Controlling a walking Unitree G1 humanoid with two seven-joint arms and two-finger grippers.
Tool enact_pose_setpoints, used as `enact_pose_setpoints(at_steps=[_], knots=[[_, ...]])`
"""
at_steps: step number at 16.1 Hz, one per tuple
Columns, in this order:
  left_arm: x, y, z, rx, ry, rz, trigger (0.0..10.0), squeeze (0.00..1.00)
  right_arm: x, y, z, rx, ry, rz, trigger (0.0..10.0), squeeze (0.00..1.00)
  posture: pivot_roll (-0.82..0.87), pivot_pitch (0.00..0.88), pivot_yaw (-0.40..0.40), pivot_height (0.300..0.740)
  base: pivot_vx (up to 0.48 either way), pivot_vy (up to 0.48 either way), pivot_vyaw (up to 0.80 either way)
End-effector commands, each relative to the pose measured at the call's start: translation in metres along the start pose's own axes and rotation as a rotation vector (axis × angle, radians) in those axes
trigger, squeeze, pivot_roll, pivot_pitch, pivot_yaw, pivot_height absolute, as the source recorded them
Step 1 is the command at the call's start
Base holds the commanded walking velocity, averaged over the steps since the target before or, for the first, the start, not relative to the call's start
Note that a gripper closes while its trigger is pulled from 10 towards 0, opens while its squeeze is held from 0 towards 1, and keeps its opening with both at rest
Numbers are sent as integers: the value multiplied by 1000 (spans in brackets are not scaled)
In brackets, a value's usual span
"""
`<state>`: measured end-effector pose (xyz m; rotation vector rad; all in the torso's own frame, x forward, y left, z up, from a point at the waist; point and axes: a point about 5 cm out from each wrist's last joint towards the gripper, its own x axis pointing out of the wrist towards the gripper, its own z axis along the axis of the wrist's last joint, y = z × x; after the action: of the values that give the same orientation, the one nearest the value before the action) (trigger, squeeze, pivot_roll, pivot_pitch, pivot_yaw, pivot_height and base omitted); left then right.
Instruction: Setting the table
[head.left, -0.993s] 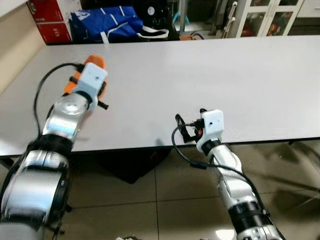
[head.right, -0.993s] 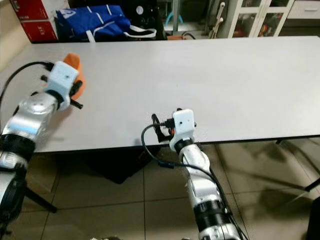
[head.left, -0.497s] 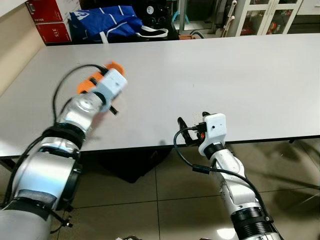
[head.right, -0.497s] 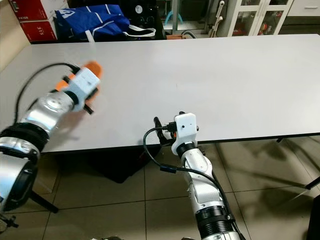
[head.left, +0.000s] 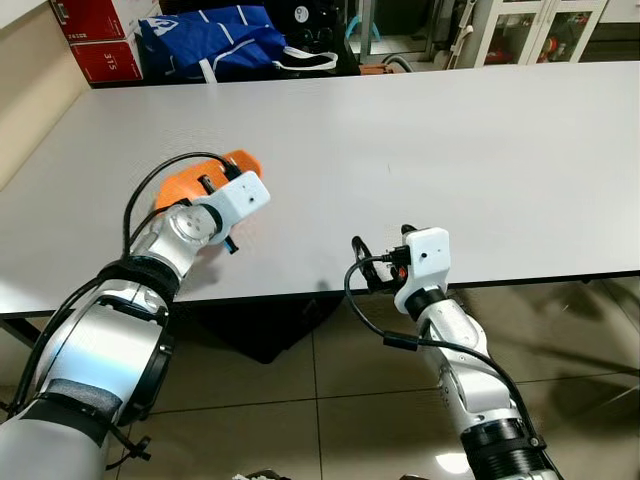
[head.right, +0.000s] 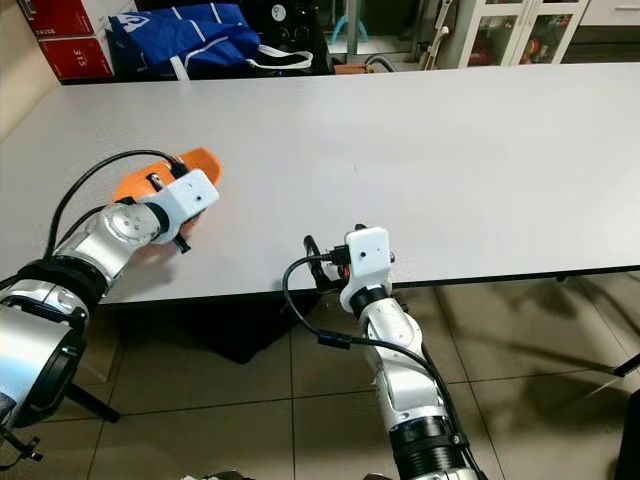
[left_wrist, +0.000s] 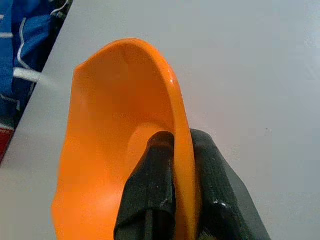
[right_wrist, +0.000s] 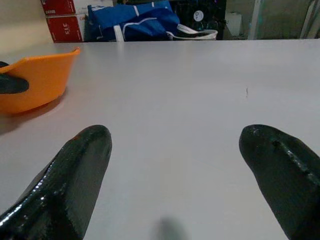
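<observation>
A wide grey desk (head.left: 420, 130) spreads ahead of both hands. Beyond its far edge lie a blue bag (head.left: 215, 45) and red boxes (head.left: 98, 40), their print too small to read. The left hand (left_wrist: 175, 200) pinches the rim of an orange bowl (left_wrist: 120, 140) over the desk. The right hand (right_wrist: 172, 170) hovers wide open at the near edge.
</observation>
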<state>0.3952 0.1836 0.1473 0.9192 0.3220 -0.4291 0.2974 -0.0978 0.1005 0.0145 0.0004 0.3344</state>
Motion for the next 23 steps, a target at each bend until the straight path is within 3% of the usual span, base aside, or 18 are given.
enact_pose_setpoints(at_steps=[1,5,6,7,11,12,13,14,23], knots=[[1,0,4,54,-8,-1,0,0,0,2,2,-3,1,4,10000,0,-164,62,88,740,0,0,0],[2,-6,2,93,14,-14,0,0,-1,3,2,0,5,2,10000,0,-165,65,88,740,0,0,0],[3,-8,1,91,18,-17,4196,0,-1,3,2,0,8,2,10000,0,-165,66,89,740,0,0,0],[3,-9,1,88,17,-15,9804,0,-2,3,2,0,9,1,10000,0,-165,66,89,740,0,0,0],[4,-15,-1,95,28,-18,10000,0,-1,4,2,2,12,2,10000,0,-162,66,89,740,0,0,0],[5,-16,-1,96,29,-18,10000,173,-1,4,1,1,13,2,10000,0,-162,66,89,740,0,0,0],[5,-16,-1,96,30,-19,10000,914,-1,4,2,2,13,2,10000,0,-162,66,89,740,0,0,0],[5,-18,-2,96,33,-22,10000,1000,-1,4,2,1,14,1,10000,0,-163,65,90,740,0,0,0],[5,-13,1,96,33,-4,10000,1000,0,4,1,-1,18,3,10000,0,-158,59,89,740,0,0,0]])
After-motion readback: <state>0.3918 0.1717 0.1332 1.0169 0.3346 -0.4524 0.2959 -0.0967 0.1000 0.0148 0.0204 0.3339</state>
